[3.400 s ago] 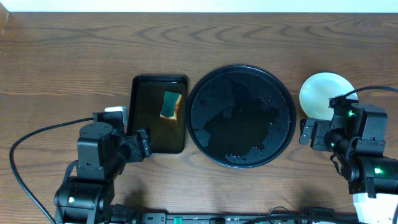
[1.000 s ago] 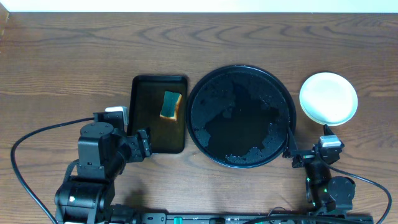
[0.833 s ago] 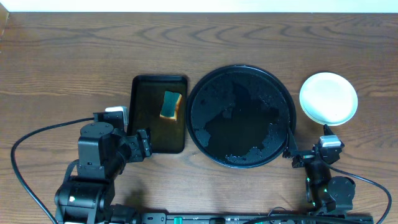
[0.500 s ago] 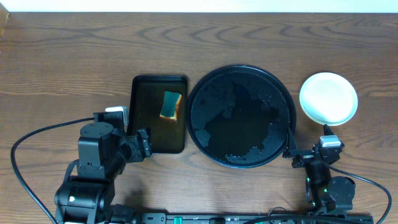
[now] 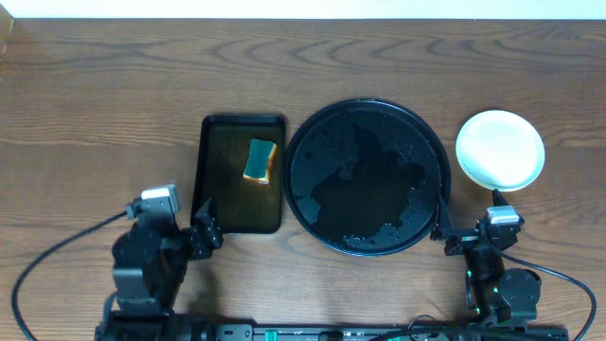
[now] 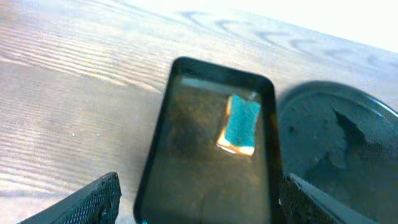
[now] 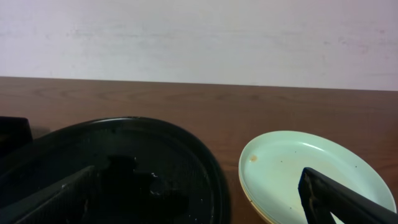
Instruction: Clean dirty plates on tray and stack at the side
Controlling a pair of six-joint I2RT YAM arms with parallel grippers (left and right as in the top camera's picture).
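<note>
While both arms hover at the near edge of the table (image 5: pixel 95 85), the tray (image 5: pixel 365 189) lies in the middle of it, its glossy black floor wet with a film and beads of water. The plates (image 5: pixel 500 150) stand in a stack just to the right of the tray, on the wood and apart from its rim. The top one is pale mint, with a tiny brown speck near its far left edge, and from the right wrist a yellowish edge shows beneath it. How many are stacked I cannot tell. Just to the left of the tray lies a rectangular black tray (image 5: pixel 216 189), brownish inside, with a sponge (image 5: pixel 259 159) in its far half, teal on top and yellow below. The left gripper (image 6: pixel 199 183) hovers to the near left of the tray, at the near end of the rectangular one, its jaws spread wide with nothing between them. The right gripper (image 7: pixel 199 173) hovers at the near right of the tray, close by its rim, looking out over tray and plates, jaws likewise wide apart and holding nothing
</note>
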